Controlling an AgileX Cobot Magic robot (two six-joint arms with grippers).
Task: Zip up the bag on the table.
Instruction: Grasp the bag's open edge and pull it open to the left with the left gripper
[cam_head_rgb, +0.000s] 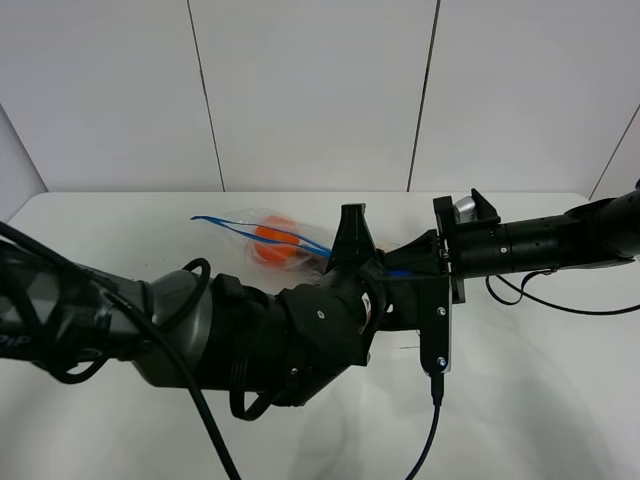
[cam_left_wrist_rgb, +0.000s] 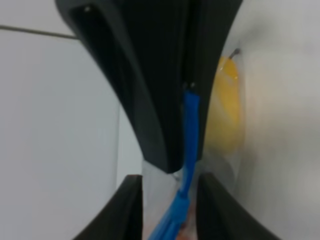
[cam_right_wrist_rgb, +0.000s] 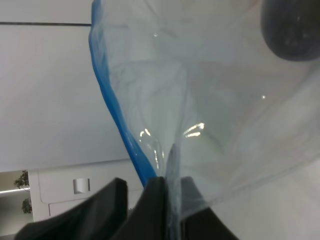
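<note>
The bag (cam_head_rgb: 268, 240) lies on the white table (cam_head_rgb: 560, 380) at its middle back, clear plastic with orange produce inside. Its blue zipper strip (cam_head_rgb: 240, 226) runs along the top edge. My left gripper (cam_head_rgb: 352, 214) points up at the bag's right end. In the left wrist view the left gripper (cam_left_wrist_rgb: 189, 125) stands open around the blue zipper strip (cam_left_wrist_rgb: 190, 131), with yellow produce (cam_left_wrist_rgb: 226, 115) beside it. In the right wrist view my right gripper (cam_right_wrist_rgb: 167, 200) is shut on a fold of the clear bag (cam_right_wrist_rgb: 210, 100), next to the blue strip (cam_right_wrist_rgb: 114, 112).
The left arm (cam_head_rgb: 200, 330) fills the front left of the table. The right arm (cam_head_rgb: 540, 242) reaches in from the right, with a cable (cam_head_rgb: 430, 430) hanging from its camera mount. A white panelled wall stands behind.
</note>
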